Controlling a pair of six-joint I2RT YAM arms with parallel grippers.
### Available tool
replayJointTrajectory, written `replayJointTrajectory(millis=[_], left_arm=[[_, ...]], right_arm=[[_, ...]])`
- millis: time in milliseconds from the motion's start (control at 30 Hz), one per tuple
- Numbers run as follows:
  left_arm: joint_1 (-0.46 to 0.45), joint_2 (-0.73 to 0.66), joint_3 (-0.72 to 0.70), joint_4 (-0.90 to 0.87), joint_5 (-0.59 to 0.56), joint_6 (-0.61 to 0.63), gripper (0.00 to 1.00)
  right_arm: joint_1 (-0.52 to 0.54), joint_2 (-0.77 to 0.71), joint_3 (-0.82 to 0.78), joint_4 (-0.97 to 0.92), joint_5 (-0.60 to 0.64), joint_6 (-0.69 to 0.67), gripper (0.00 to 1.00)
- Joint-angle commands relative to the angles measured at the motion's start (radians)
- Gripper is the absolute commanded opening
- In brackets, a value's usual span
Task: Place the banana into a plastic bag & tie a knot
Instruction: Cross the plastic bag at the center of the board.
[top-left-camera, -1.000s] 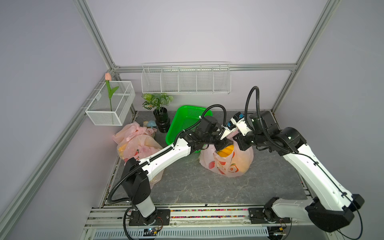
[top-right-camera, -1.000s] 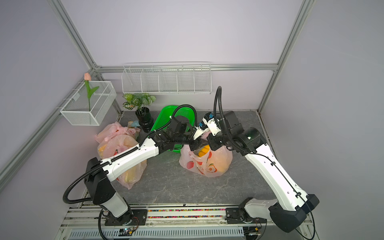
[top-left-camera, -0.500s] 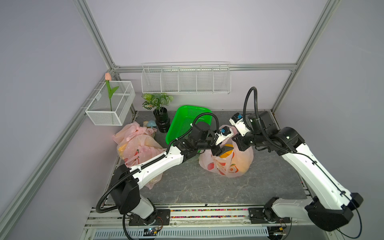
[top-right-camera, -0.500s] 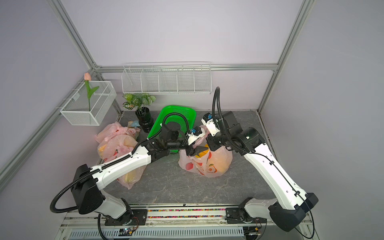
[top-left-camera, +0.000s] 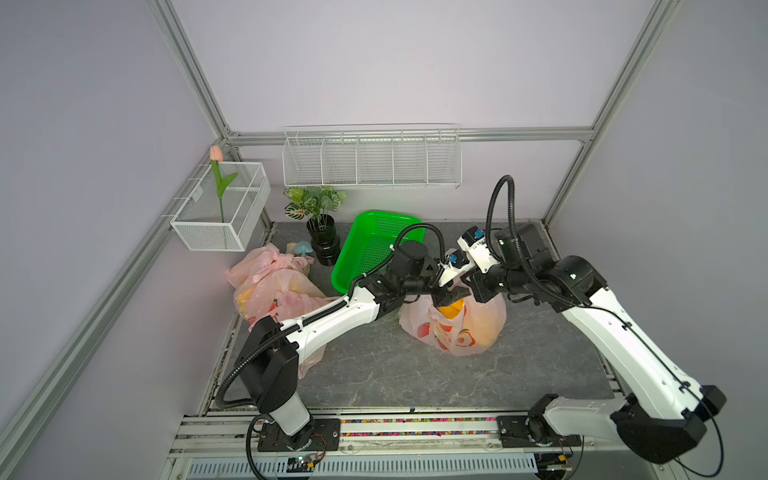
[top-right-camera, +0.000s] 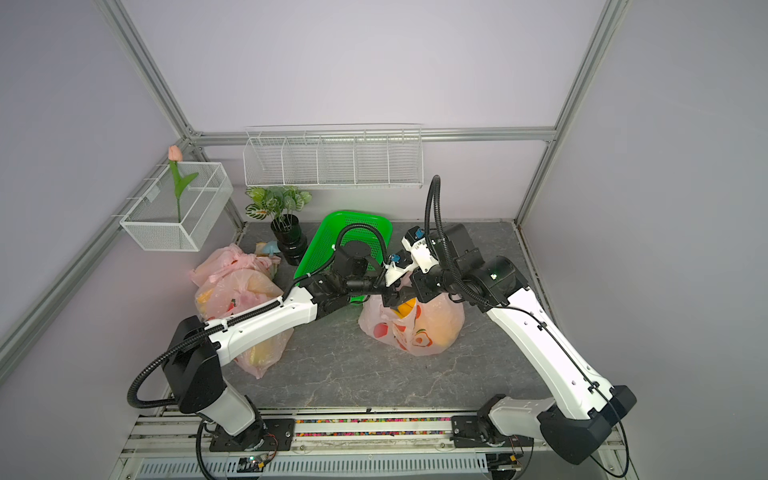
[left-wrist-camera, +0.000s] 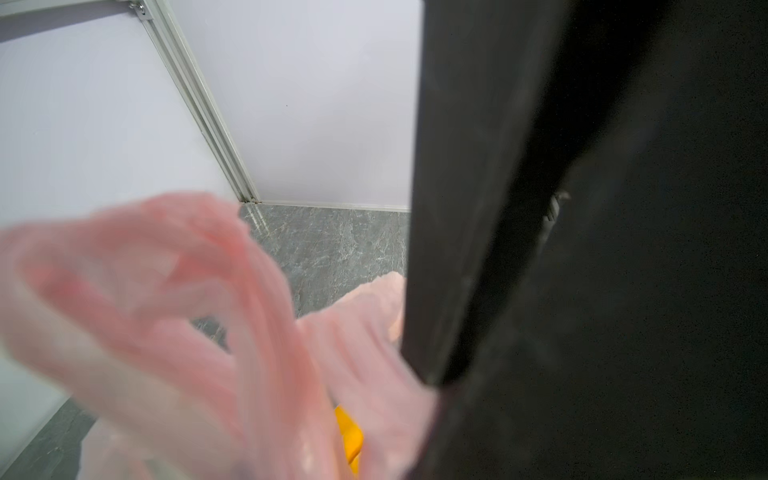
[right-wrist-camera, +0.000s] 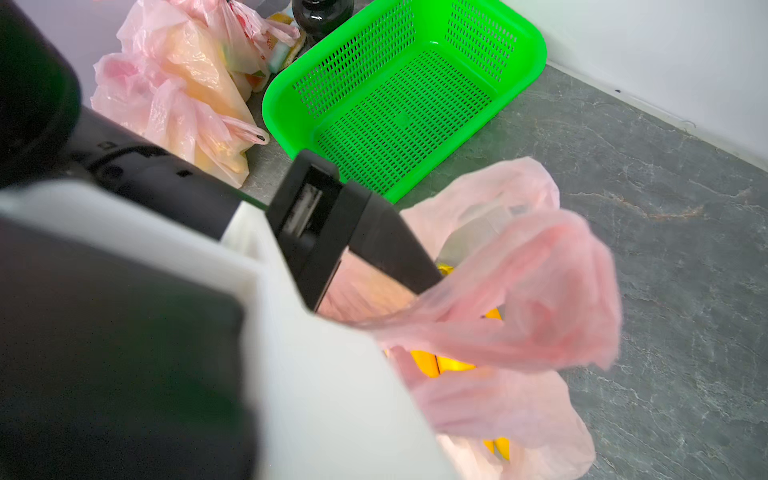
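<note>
The pink plastic bag (top-left-camera: 461, 328) (top-right-camera: 419, 328) stands mid-table with its mouth upward. The yellow banana (top-left-camera: 451, 309) (top-right-camera: 405, 308) (right-wrist-camera: 440, 361) (left-wrist-camera: 349, 440) lies inside it. My left gripper (top-left-camera: 451, 296) (top-right-camera: 395, 297) is at the bag's mouth. One of its black fingers (right-wrist-camera: 386, 245) reaches in among the handles, with pink film beside it; the jaw gap is hidden. My right gripper (top-left-camera: 478, 286) (top-right-camera: 419, 286) hangs just above the mouth. A raised, slack handle loop (right-wrist-camera: 540, 291) runs back to its hidden jaws.
A green basket (top-left-camera: 374, 249) leans behind the bag. Tied pink bags (top-left-camera: 270, 286) lie at the left under my left arm. A potted plant (top-left-camera: 320, 232), a wire box with a tulip (top-left-camera: 220, 216) and a wire shelf (top-left-camera: 372, 160) line the back.
My left arm swung out toward the front and came back, and its gripper now sits at the bag's mouth. The right arm has barely moved.
</note>
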Motion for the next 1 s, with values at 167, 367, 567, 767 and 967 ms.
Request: replayJointTrajectory(millis=[167,367,567,767,967], left_arm=[[0.006,0.035,0.037,0.086,0.006,-0.075,0.11],[0.014,0.009,-0.012,0.112,-0.001,-0.077,0.07],[0.013,-0.004,-0.033,0.111,0.011,-0.060,0.07],[0.013,0.003,-0.025,0.097,0.043,-0.056,0.08],[0.013,-0.003,-0.033,0.097,0.062,-0.039,0.08]], right_arm=[[-0.002,-0.073,-0.078,0.024,-0.085,0.010,0.21],[-0.078,-0.179,-0.123,0.084,-0.094,0.045,0.43],[-0.173,-0.265,-0.177,0.198,-0.108,0.091,0.62],[-0.220,-0.222,-0.202,0.294,-0.165,0.156,0.74],[-0.222,-0.180,-0.249,0.389,-0.236,0.206,0.76]])
